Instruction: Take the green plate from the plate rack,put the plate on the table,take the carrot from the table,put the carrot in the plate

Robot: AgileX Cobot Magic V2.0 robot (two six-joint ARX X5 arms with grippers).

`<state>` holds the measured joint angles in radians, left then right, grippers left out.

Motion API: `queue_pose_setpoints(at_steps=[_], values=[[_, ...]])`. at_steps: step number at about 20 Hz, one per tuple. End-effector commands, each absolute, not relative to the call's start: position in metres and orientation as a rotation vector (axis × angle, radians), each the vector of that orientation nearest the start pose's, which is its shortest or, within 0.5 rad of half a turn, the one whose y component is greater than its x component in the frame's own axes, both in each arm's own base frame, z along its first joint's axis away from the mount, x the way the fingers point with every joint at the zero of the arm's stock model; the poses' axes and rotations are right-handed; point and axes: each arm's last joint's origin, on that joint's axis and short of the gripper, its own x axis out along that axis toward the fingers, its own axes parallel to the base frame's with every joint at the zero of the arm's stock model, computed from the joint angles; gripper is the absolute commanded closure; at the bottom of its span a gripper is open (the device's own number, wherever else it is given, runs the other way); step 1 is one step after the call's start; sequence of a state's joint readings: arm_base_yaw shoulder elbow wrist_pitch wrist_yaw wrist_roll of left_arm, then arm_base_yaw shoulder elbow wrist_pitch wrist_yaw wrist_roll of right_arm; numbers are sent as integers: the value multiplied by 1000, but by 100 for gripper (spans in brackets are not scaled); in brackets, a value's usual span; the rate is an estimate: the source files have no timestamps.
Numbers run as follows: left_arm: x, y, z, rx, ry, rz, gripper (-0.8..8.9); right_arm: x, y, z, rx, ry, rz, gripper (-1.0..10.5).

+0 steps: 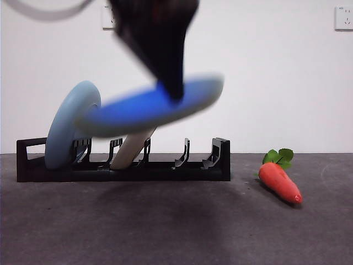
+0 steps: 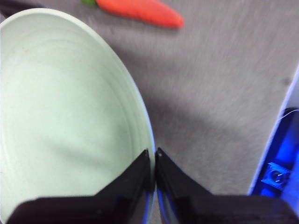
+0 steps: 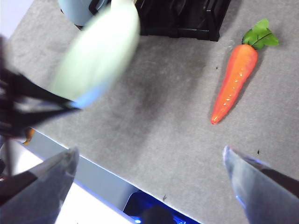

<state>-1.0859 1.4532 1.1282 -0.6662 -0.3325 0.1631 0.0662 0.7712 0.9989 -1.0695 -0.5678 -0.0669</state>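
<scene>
My left gripper [image 1: 175, 91] is shut on the rim of the green plate [image 1: 154, 107] and holds it tilted in the air over the table in front of the plate rack [image 1: 215, 165]; it is motion-blurred and its underside looks blue. In the left wrist view the jaws [image 2: 154, 151] pinch the pale green plate [image 2: 60, 107]. The carrot [image 1: 280, 181] lies on the table [image 1: 165, 232] to the right of the rack, also in the wrist views [image 2: 140, 9] [image 3: 233, 84]. My right gripper [image 3: 149, 154] is open and empty above the table's near edge, and its view shows the plate [image 3: 98, 51].
A light blue plate [image 1: 71, 124] and a cream-white plate [image 1: 132, 149] stand in the rack's left slots. The rack's right slots hold nothing. The table's edge runs close under the right gripper.
</scene>
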Motion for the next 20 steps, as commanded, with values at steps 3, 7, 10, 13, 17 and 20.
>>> queue_pose_setpoints(at_steps=[3, 7, 10, 13, 17, 20], values=[[143, -249, 209, 816, 690, -726, 820, 122, 24, 331, 160, 823, 620, 290], [142, -246, 184, 841, 661, -750, 820, 136, 25, 325, 179, 876, 614, 290], [144, -251, 165, 918, 678, -777, 821, 149, 26, 319, 189, 916, 612, 290], [145, -255, 148, 964, 722, -807, 822, 158, 29, 315, 187, 937, 624, 290], [148, -254, 147, 961, 729, -799, 809, 174, 31, 308, 139, 963, 553, 290], [148, -254, 147, 956, 732, -796, 582, 195, 36, 295, 111, 1008, 498, 290]])
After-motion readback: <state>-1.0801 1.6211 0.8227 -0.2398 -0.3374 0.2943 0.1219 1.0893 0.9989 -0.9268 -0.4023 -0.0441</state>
